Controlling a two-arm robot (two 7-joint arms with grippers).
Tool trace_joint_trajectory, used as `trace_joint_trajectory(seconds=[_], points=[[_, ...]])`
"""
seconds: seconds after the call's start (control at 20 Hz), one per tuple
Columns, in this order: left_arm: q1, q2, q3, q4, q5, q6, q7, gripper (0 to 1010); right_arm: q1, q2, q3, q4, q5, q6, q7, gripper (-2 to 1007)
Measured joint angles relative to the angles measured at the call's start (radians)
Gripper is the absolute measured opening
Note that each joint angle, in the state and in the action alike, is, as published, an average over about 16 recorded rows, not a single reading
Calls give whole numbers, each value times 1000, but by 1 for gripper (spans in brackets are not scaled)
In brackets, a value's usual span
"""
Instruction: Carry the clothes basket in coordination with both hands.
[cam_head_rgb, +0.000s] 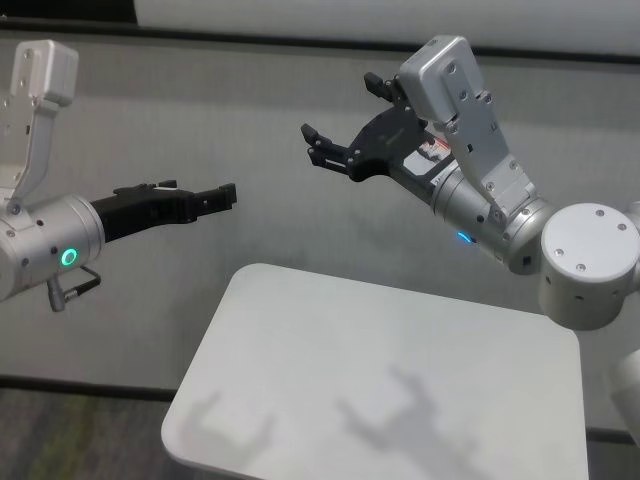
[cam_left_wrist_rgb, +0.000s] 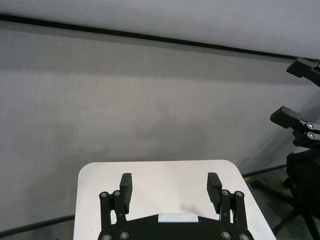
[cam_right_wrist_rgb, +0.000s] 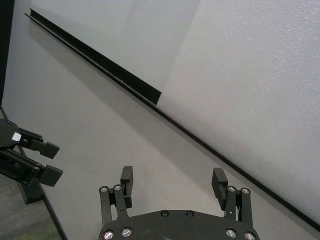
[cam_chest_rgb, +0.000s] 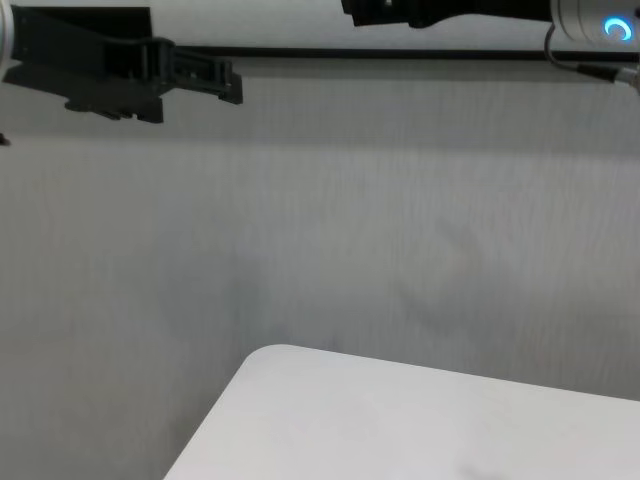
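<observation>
The clothes basket is out of view in every frame. My left gripper (cam_head_rgb: 218, 196) hangs in the air above and to the left of the white table (cam_head_rgb: 400, 390), level and pointing right. Its own wrist view shows it (cam_left_wrist_rgb: 170, 184) open and empty, above the table (cam_left_wrist_rgb: 150, 172). My right gripper (cam_head_rgb: 342, 110) is raised higher, above the table's far side, pointing left. It is open and empty in its own wrist view (cam_right_wrist_rgb: 172, 177). The two grippers face each other with a gap between them. The chest view shows the left gripper (cam_chest_rgb: 225, 80) at the top left.
A grey wall with a black rail (cam_chest_rgb: 400, 50) stands behind the table (cam_chest_rgb: 420, 420). A whiteboard edge (cam_right_wrist_rgb: 100, 65) runs along the wall. A dark stand (cam_left_wrist_rgb: 300, 185) is on the floor beside the table. Dark carpet (cam_head_rgb: 70, 440) lies to the left.
</observation>
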Motion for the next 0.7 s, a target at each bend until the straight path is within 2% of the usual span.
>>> trace_joint_trajectory(seconds=[0.7], points=[[1, -1, -1, 0, 1, -1, 0, 999, 0, 0, 0, 0, 0, 0, 0, 1005]])
